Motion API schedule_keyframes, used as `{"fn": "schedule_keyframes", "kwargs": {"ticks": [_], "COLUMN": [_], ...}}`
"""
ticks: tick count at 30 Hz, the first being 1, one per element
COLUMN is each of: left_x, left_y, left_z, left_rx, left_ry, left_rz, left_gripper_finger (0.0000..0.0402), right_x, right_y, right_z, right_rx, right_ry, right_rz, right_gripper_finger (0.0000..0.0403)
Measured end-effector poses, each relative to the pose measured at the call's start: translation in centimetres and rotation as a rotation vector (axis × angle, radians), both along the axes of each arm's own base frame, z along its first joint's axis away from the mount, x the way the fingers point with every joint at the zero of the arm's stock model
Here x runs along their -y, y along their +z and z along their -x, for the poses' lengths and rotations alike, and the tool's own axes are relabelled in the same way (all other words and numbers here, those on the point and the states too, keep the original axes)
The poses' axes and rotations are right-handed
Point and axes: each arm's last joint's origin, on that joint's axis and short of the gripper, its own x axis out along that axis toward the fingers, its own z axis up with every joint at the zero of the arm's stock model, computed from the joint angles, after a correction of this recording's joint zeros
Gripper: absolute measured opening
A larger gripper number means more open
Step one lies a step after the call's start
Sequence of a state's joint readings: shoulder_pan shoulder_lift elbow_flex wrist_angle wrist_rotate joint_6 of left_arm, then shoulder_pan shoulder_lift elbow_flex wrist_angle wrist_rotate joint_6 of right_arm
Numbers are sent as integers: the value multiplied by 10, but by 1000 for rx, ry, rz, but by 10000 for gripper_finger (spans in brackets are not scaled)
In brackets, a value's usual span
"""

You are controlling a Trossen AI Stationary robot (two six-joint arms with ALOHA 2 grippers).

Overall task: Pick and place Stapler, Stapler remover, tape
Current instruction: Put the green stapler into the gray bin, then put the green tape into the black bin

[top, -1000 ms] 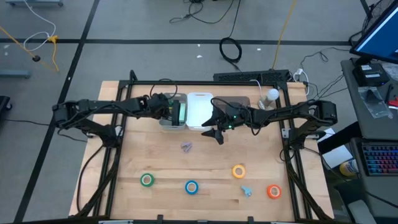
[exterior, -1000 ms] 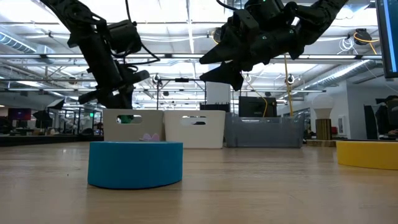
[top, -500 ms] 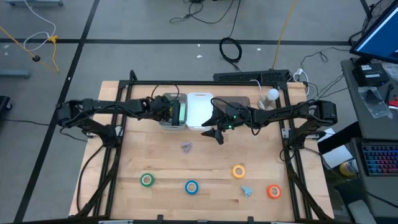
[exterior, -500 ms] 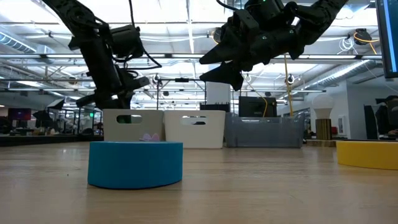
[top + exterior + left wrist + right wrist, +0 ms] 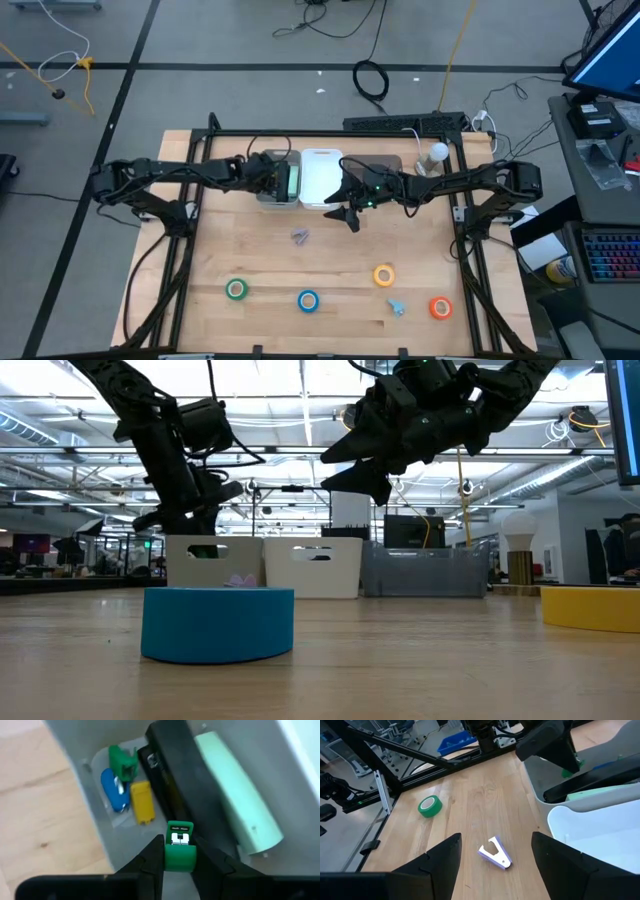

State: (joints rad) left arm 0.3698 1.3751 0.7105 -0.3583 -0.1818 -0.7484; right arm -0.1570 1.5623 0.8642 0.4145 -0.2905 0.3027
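Lilac staple remover (image 5: 496, 854) near bins (image 5: 322, 180)

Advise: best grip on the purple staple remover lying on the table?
Pinch the purple remover across its narrow hinged end, coming straight down. It lies flat on bare wood, jaws splayed into a V, so the closed end looks the slimmest, firmest span. The open right gripper hangs higher up, to the right of it.

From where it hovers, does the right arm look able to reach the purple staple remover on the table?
Probably yes: the right gripper hangs open higher up, to the right of the purple staple remover, with bare wood between them and nothing covering it.
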Motion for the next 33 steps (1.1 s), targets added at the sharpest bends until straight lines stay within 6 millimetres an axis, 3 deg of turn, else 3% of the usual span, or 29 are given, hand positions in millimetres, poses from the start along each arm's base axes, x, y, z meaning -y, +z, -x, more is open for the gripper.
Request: {"fn": "schedule_keyframes", "kwargs": {"ticks": [5,18,23,26,33], "left_x": [-1,-1,-7,-8,4], "left_y": [1,2,17,36,73], "left_z": [-1,-1,5,10,30], "left_rx": [12,3,91,211,370], "left_ry": [-11,-35,-43,-61,-142], "left_rz": [-14,-27,-33,-40,-88], "left_gripper_finger": [92,170,170,168,170], "right_x": [0,0,0,0,0], "right_y": [0,0,0,-1,-1], "right_z": [0,0,0,0,0], "right_rx": [0,0,-1,-6,-19], "right_ry": [0,0,1,2,-16], "right_rz": [0,0,-1,-2,-51], "right_gripper_finger": [235,232,229,230,228]}}
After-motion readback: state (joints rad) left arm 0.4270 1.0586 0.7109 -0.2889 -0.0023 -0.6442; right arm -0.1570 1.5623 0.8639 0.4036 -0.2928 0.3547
